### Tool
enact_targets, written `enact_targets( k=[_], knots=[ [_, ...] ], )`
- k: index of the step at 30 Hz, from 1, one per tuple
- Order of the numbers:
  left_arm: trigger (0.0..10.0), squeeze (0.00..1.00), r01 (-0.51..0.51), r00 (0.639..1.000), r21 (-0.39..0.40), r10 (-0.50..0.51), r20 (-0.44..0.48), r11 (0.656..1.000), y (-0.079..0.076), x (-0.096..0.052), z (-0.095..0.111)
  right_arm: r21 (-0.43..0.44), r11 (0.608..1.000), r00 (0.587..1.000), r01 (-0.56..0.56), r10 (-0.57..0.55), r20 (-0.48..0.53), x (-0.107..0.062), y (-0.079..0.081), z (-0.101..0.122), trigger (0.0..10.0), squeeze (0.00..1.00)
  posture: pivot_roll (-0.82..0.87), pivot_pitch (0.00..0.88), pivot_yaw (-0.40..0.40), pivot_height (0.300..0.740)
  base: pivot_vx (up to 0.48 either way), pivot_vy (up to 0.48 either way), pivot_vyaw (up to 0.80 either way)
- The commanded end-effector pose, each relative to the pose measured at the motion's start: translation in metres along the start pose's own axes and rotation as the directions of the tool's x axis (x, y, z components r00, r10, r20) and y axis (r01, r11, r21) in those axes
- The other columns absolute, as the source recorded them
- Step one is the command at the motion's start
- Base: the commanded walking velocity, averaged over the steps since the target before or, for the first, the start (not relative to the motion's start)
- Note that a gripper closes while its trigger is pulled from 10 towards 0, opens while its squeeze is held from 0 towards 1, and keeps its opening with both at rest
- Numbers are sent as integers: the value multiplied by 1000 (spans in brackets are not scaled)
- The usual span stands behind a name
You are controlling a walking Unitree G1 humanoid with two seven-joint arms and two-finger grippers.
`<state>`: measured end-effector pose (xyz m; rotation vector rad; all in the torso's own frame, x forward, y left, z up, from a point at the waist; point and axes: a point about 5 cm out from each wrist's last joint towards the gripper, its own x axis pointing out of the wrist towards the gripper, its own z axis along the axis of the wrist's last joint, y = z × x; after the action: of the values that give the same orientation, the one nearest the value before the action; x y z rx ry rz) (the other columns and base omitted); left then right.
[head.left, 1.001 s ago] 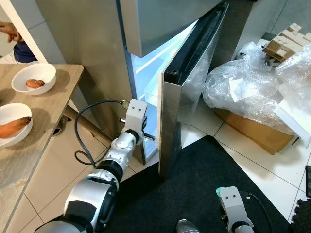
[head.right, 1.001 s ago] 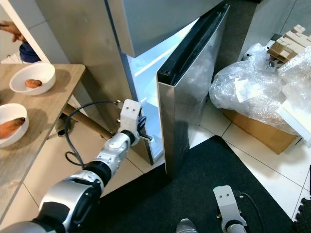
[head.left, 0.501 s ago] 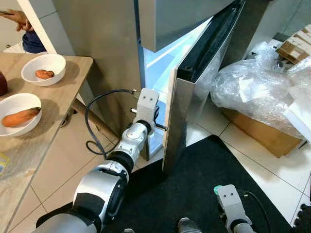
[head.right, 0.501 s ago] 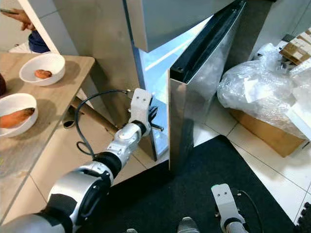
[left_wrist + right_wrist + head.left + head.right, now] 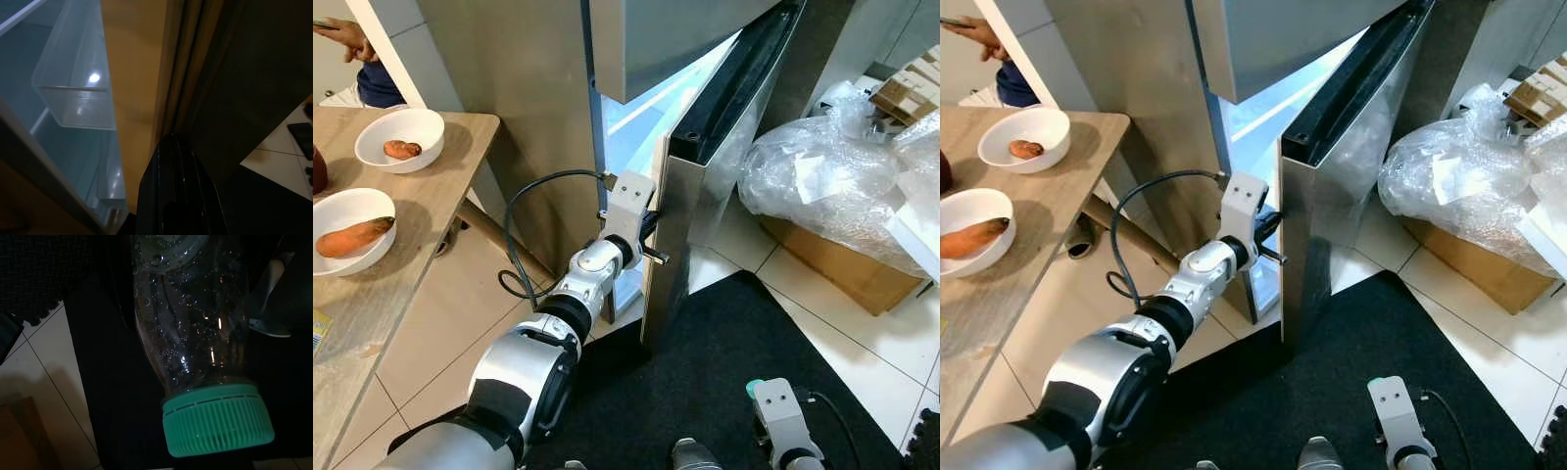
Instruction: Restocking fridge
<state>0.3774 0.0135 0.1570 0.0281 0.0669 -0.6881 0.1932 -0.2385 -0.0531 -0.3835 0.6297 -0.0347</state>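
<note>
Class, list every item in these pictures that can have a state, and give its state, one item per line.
Lower fridge door: partly open, interior lit.
Left gripper: at the door's inner edge.
Bottle: capped with a green lid, held by the right gripper.
Far bowl: holds one small orange-brown piece of food.
Near bowl: holds a sweet potato.
Cardboard box: covered with plastic wrap.

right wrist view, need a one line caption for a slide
Right gripper's wrist camera looks along a clear bottle with a green cap, held above a black mat and white floor tiles.
</note>
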Motion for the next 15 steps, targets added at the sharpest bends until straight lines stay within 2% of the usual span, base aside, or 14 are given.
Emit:
enact_targets(
  k=[1,2,3,4,5,6,8,9,10,11,14,15],
  knots=[
    [10000,0,186,982,-42,-185,20,982,-65,20,8,6,1000,1000,-3,3,-21,-5,3,-9,10000,0,-188,255,78,740,0,0,0],
    [10000,0,229,973,-27,-229,15,973,-72,20,7,6,1000,1000,-3,3,-22,-5,2,-9,10000,0,-186,253,79,740,0,0,0],
    [10000,0,229,973,-27,-229,15,973,-72,20,7,6,1000,1000,-3,3,-22,-5,2,-9,10000,0,-186,253,79,740,0,0,0],
    [10000,0,275,961,-19,-275,14,961,-81,21,7,7,1000,1000,-3,4,-24,-6,2,-10,10000,0,-185,253,79,740,0,0,0],
    [10000,0,275,961,-19,-275,14,961,-81,21,7,7,1000,1000,-3,4,-24,-6,2,-10,10000,0,-185,253,79,740,0,0,0],
    [10000,0,319,948,-14,-319,13,948,-90,21,6,8,1000,1000,-5,5,-26,-6,3,-11,10000,0,-184,254,79,740,0,0,0],
    [10000,0,319,948,-14,-319,13,948,-90,21,6,8,1000,1000,-5,5,-26,-6,3,-11,10000,0,-184,254,79,740,0,0,0],
    [10000,0,378,926,-17,-378,16,926,-101,21,6,9,1000,1000,-7,7,-28,-6,3,-11,10000,0,-184,256,80,740,0,0,0],
    [10000,0,378,926,-17,-378,16,926,-101,21,6,9,1000,1000,-7,7,-28,-6,3,-11,10000,0,-184,256,80,740,0,0,0],
    [10000,0,492,870,-32,-492,24,870,-121,20,4,10,1000,999,-13,13,-30,-7,5,-12,10000,0,-183,252,80,740,0,0,0],
    [10000,0,492,870,-32,-492,24,870,-121,20,4,10,1000,999,-13,13,-30,-7,5,-12,10000,0,-183,252,80,740,0,0,0],
    [10000,0,601,799,-48,-600,36,798,-141,16,2,10,1000,999,-20,20,-34,-8,6,-14,10000,0,-184,249,80,740,0,0,0]
  ],
)
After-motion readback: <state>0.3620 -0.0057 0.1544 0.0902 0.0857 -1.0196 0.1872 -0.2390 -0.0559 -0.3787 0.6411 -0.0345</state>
